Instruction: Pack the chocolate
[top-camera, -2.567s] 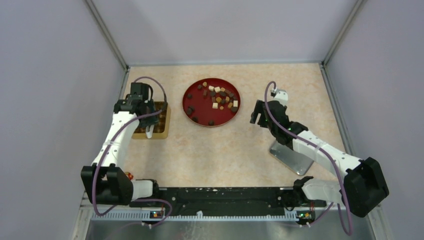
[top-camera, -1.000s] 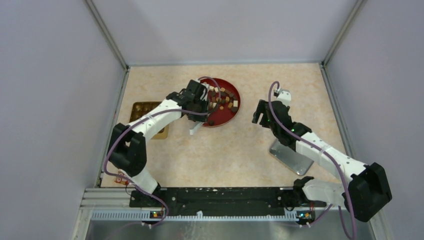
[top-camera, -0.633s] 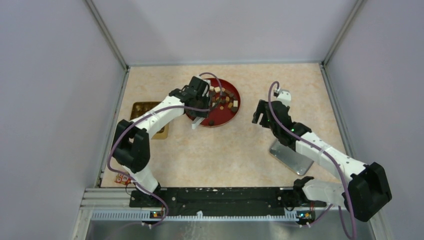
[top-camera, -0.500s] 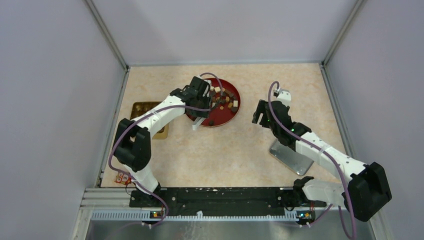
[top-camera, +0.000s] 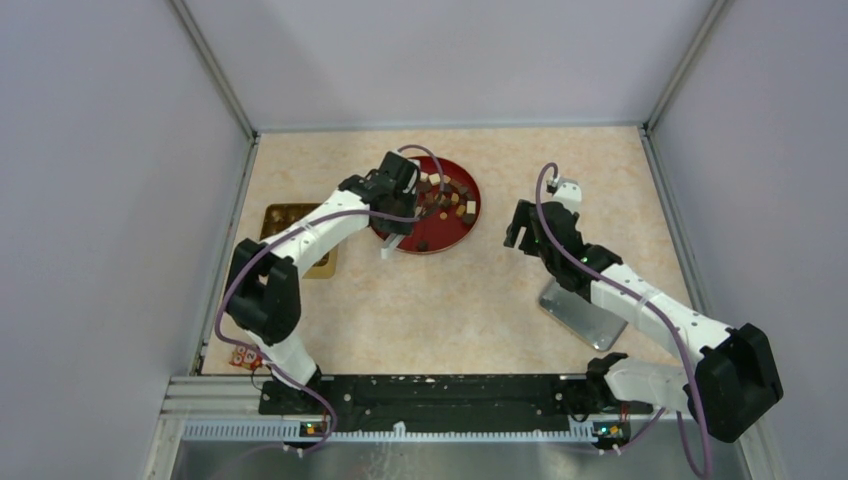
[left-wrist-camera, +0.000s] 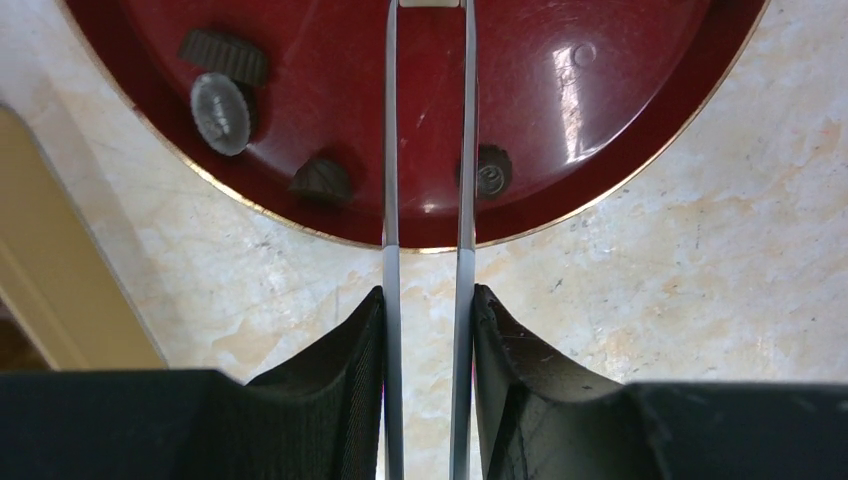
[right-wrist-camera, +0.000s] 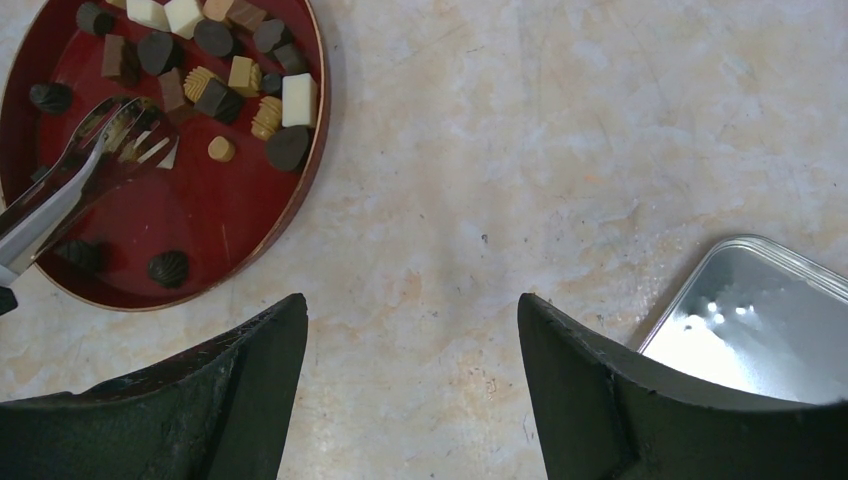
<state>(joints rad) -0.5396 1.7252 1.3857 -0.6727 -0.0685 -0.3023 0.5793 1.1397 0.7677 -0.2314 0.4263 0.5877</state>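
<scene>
The chocolate, small dark, tan and cream pieces, lies in a red round plate, mostly at its far right. My left gripper is over the plate's left side, shut on metal tongs. In the left wrist view its jaws clamp the two blades, which run over the rim past several dark pieces; the tips are out of frame. The right wrist view shows the tongs' tips inside the plate, left of the pile. My right gripper is open and empty over bare table.
A gold box sits at the left of the table, partly under my left arm, and shows at the left edge of the left wrist view. A silver tin lid lies under my right arm. Grey walls close in the table.
My left arm has swung with the tongs from the gold box to the red plate, then settled over its left side. The right arm has not moved.
</scene>
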